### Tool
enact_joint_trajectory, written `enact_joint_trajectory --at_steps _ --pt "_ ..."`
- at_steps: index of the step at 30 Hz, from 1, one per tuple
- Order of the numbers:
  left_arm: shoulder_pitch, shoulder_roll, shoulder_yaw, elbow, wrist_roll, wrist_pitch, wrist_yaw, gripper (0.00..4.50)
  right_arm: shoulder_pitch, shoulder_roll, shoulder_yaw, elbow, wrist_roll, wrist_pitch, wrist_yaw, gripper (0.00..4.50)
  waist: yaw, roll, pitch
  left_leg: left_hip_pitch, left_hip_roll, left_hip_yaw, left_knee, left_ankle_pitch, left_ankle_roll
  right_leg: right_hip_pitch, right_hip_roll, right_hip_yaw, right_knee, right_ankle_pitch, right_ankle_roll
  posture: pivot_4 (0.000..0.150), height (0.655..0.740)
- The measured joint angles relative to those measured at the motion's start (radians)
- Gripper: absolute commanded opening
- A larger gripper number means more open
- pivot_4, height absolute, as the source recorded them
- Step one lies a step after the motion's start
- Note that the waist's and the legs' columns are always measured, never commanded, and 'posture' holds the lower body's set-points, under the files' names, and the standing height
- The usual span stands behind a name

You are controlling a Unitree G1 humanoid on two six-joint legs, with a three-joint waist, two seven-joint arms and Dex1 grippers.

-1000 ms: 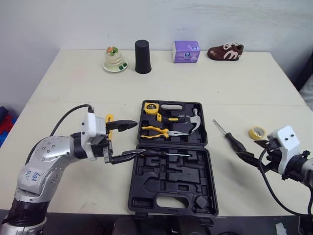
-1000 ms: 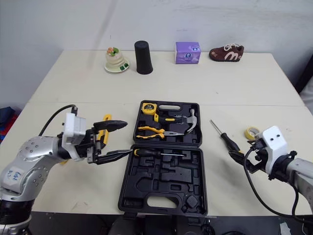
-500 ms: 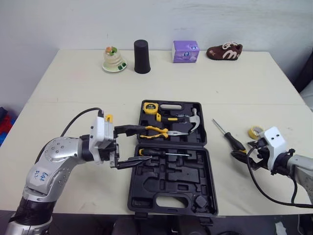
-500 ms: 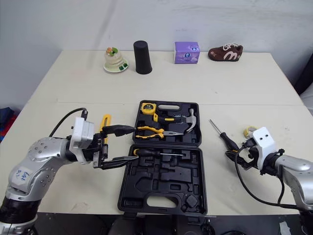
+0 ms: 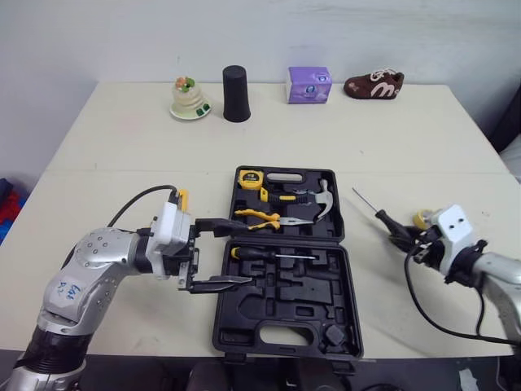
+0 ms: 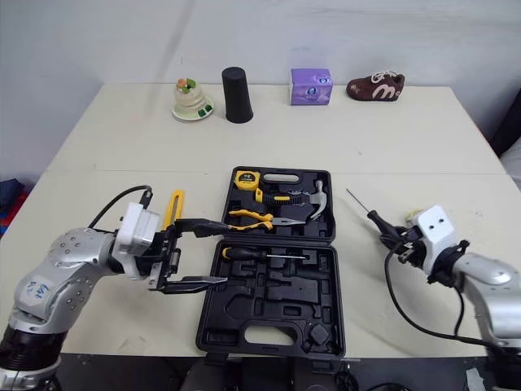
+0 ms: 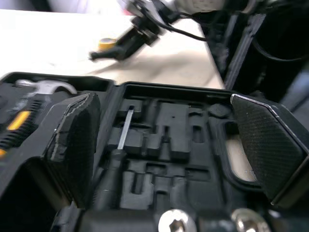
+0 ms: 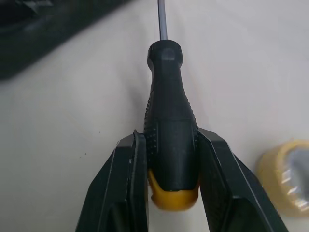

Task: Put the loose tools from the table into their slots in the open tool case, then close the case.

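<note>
The right hand (image 8: pixel 170 139) is clamped on the loose screwdriver (image 8: pixel 169 96). Its two black fingers (image 8: pixel 130 164) grip the rear of the black handle, just ahead of the yellow butt. The screwdriver is held just above the counter (image 5: pixel 326 130) to the right of the open tool case (image 5: pixel 281 349), with its thin shaft pointing away from the robot. A yellow tape roll (image 8: pixel 285 179) lies just beside the hand.

The step in hand looks like carrying this screwdriver to a free slot. The grip is far back on the handle, so the shaft may droop. A slow, level carry would help, lowering the tool in line with its recess before letting go.

The left hand (image 5: pixel 244 252) hovers at the case's left edge with its fingers wide apart, holding nothing. It should keep clear of the slots. A yellow tool (image 6: pixel 172 205) lies on the counter behind it, not yet stowed.

In the case's far half sit a tape measure (image 5: pixel 251 179), a hammer (image 5: pixel 324 199) and pliers (image 5: pixel 260 217). Another screwdriver (image 5: pixel 260 253) lies in the near half, which has several empty recesses.

The counter is pale cream and smooth. Along its far edge stand a small dish (image 5: pixel 186 98), a black cup (image 5: pixel 236 82), a purple box (image 5: pixel 309 85) and a brown shoe-shaped object (image 5: pixel 374 85). A plain white wall rises behind.
</note>
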Motion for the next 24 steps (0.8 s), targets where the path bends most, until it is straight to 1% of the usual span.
enact_joint_trajectory --at_steps 3,5,8,10,13,14,16,18,20,24 --pt "-0.016 0.018 0.008 0.032 0.022 -0.05 -0.049 4.5 -0.027 -0.08 -0.006 -0.128 0.05 0.016 0.101 0.96 0.001 -0.001 0.0 0.0 0.001 -0.001 0.0 0.0 -0.002 0.0 0.005 0.0 0.0 0.0 0.0 0.15 0.74" --pt "-0.005 0.038 0.003 0.081 0.077 -0.135 -0.108 4.5 -0.018 -0.163 0.074 -0.24 0.065 0.043 0.205 0.96 0.002 -0.001 0.0 0.0 0.003 -0.001 0.0 0.0 -0.004 0.0 0.008 0.001 -0.001 -0.001 -0.002 0.15 0.74" --pt "0.018 0.047 -0.01 0.123 0.141 -0.222 -0.153 4.5 -0.009 -0.223 0.171 -0.319 0.054 0.061 0.279 0.96 0.002 -0.001 0.0 0.0 0.004 0.0 -0.001 -0.001 -0.004 -0.001 0.008 0.002 -0.001 -0.001 -0.003 0.15 0.74" --pt "0.028 0.044 -0.023 0.149 0.162 -0.248 -0.16 4.5 -0.058 -0.228 0.255 -0.388 0.054 0.101 0.294 0.96 -0.001 -0.002 0.001 -0.002 0.008 0.001 0.0 -0.002 -0.004 -0.003 0.008 0.004 -0.001 -0.001 -0.003 0.15 0.74" --pt "0.05 0.046 -0.023 0.157 0.168 -0.252 -0.161 4.5 -0.144 -0.209 0.339 -0.45 0.03 0.15 0.274 0.96 -0.003 -0.003 0.002 -0.005 0.01 0.002 0.003 -0.002 -0.004 -0.007 0.008 0.004 0.0 -0.002 -0.003 0.15 0.74" --pt "0.056 0.046 -0.024 0.159 0.17 -0.252 -0.161 4.5 -0.152 -0.207 0.355 -0.455 0.021 0.159 0.269 0.96 -0.002 -0.003 0.002 -0.007 0.01 0.002 0.004 -0.003 -0.004 -0.009 0.009 0.004 0.0 -0.002 -0.003 0.15 0.74" --pt "0.083 0.048 -0.02 0.159 0.174 -0.249 -0.154 4.5 -0.188 -0.187 0.436 -0.455 -0.038 0.186 0.244 0.96 -0.002 -0.003 0.001 -0.016 0.012 0.002 0.012 -0.004 -0.003 -0.017 0.01 0.005 0.006 -0.002 -0.004 0.15 0.74" --pt "0.101 0.048 -0.022 0.159 0.177 -0.246 -0.152 4.5 -0.196 -0.148 0.488 -0.455 -0.056 0.216 0.223 0.96 -0.001 -0.004 0.002 -0.017 0.012 0.003 0.013 -0.004 -0.003 -0.018 0.01 0.005 0.007 -0.002 -0.004 0.15 0.74" --pt "0.104 0.056 -0.02 0.156 0.177 -0.245 -0.15 4.5 -0.213 -0.131 0.523 -0.455 -0.078 0.234 0.209 0.96 0.0 -0.004 0.002 -0.016 0.012 0.004 0.014 -0.004 -0.003 -0.019 0.011 0.006 0.008 -0.002 -0.005 0.15 0.74" --pt "0.122 0.058 -0.019 0.147 0.177 -0.24 -0.144 4.5 -0.226 -0.119 0.538 -0.444 -0.124 0.243 0.184 0.96 -0.001 -0.004 0.002 -0.015 0.012 0.004 0.015 -0.005 -0.003 -0.018 0.011 0.006 0.009 -0.002 -0.005 0.15 0.74"
